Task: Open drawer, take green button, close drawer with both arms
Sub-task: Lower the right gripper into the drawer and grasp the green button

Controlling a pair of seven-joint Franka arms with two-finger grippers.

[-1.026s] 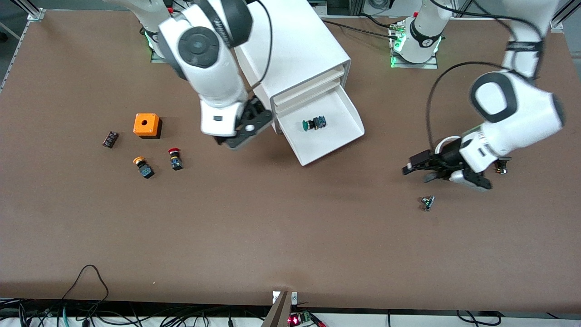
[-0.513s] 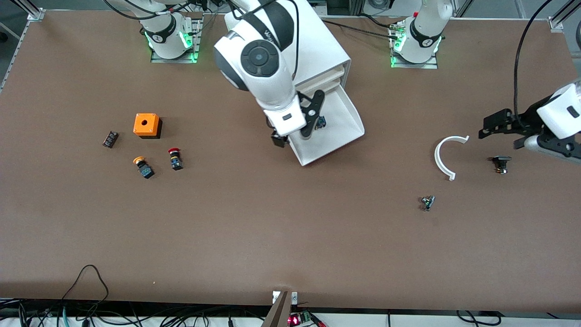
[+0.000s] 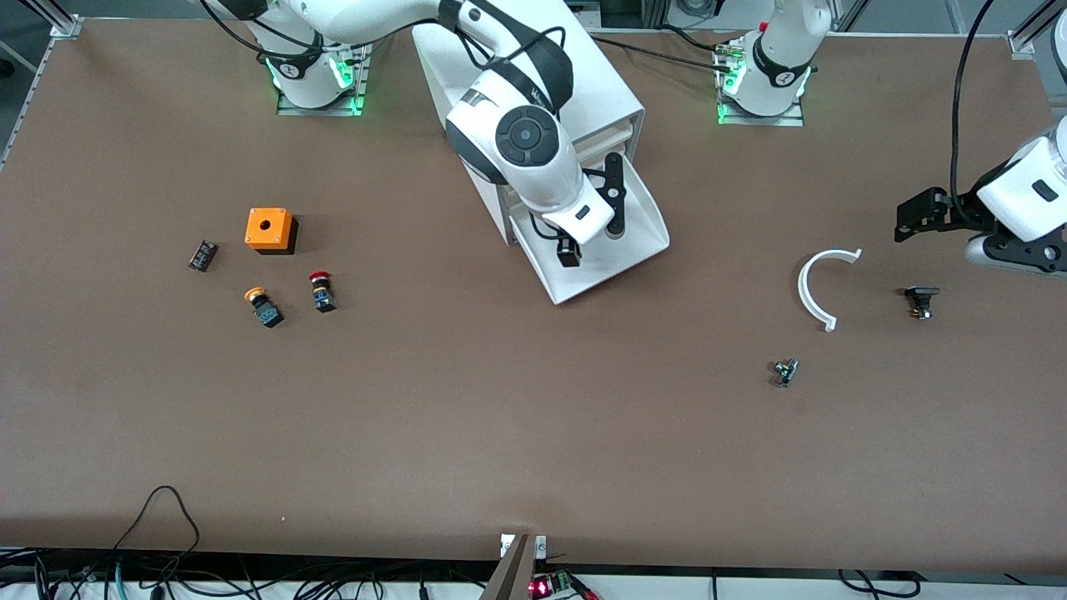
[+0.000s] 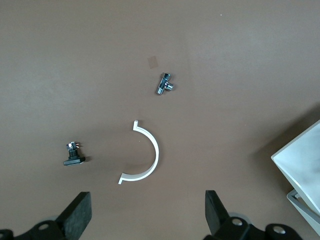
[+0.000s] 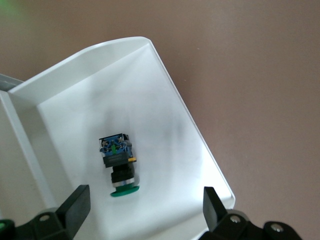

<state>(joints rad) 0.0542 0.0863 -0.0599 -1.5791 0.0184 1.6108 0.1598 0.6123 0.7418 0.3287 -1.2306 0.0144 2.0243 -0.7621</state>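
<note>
The lowest drawer (image 3: 618, 273) of the white cabinet (image 3: 602, 87) stands pulled open. The green-capped button (image 5: 118, 166) lies on its side on the drawer floor (image 5: 165, 125); in the front view the right wrist hides it. My right gripper (image 3: 593, 223) hangs over the open drawer, open and empty, with the button below and between its fingers in the right wrist view (image 5: 145, 206). My left gripper (image 3: 938, 229) is open and empty above the table at the left arm's end, also shown in the left wrist view (image 4: 147, 216).
A white curved piece (image 3: 813, 287), a small black part (image 3: 919, 300) and a small metal fitting (image 3: 784, 372) lie below the left gripper. An orange box (image 3: 269, 229), a red-capped button (image 3: 321, 292), an orange-capped button (image 3: 263, 305) and a dark piece (image 3: 202, 255) lie toward the right arm's end.
My right gripper has moved from beside the cabinet to over the open drawer and button. My left gripper has drawn away from the white curved piece toward the table's end.
</note>
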